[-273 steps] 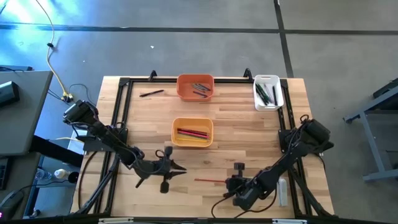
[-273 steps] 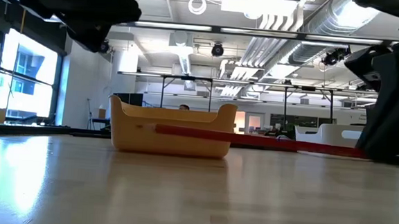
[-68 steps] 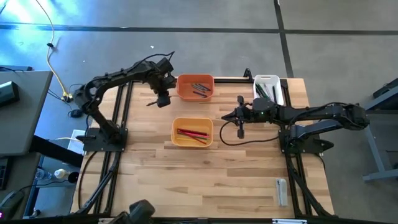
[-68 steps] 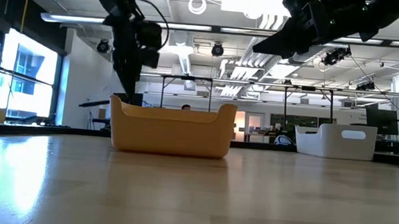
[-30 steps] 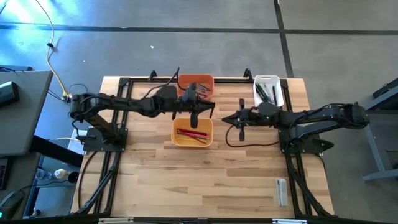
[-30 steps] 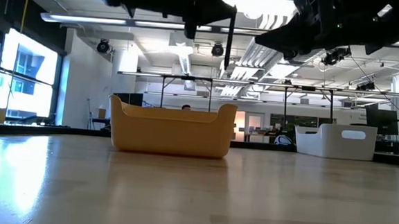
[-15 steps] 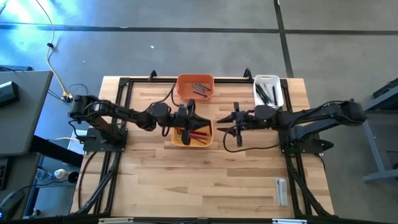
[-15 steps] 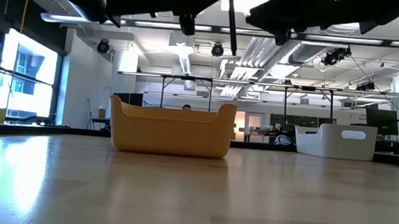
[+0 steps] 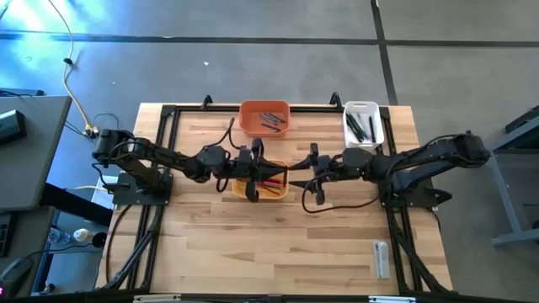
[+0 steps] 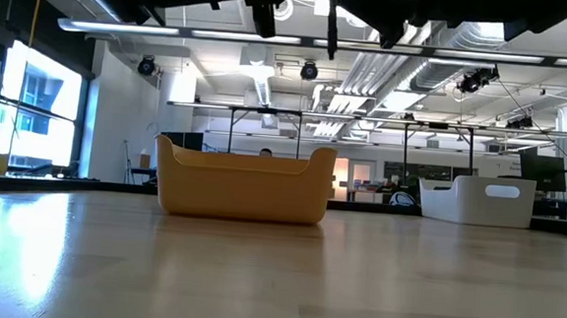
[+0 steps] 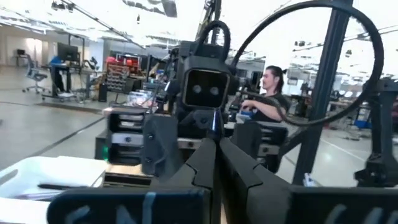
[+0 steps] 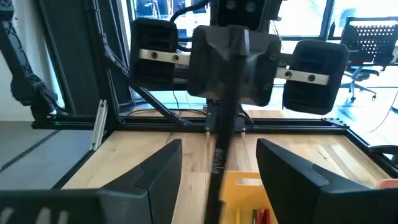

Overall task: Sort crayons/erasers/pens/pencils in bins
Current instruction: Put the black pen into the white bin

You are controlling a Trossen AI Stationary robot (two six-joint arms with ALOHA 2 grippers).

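A black stick (image 12: 219, 158) hangs upright over the yellow-orange bin (image 9: 240, 187), which holds red sticks (image 9: 271, 178); the low view shows the stick (image 10: 330, 29) above that bin (image 10: 242, 184). My left gripper (image 9: 259, 166) is shut on it, reaching in from the table's left. My right gripper (image 9: 301, 174) faces it from the right and is open. Its two fingers (image 12: 158, 168) stand on either side of the stick without touching it. My left gripper pinches the black stick's upper part (image 12: 227, 93) between its two shut fingers (image 11: 233, 163). The fingers come about level from the table's left and lie across the stick. The stick hangs upright below them, lifted clear above the yellow-orange bin.
An orange bin (image 9: 265, 128) with sticks stands at the far edge, and a white bin (image 9: 377, 126) with dark sticks at the far right. A small pale object (image 9: 381, 257) lies near the right front. Black frame rails (image 9: 164, 135) border the table. A person (image 11: 270, 93) sits in the room behind.
My left gripper has carried the black stick from beside the orange bin toward the near edge, to over the yellow-orange bin, and risen. My right gripper has moved toward the table's left, up to the stick, and has opened partway.
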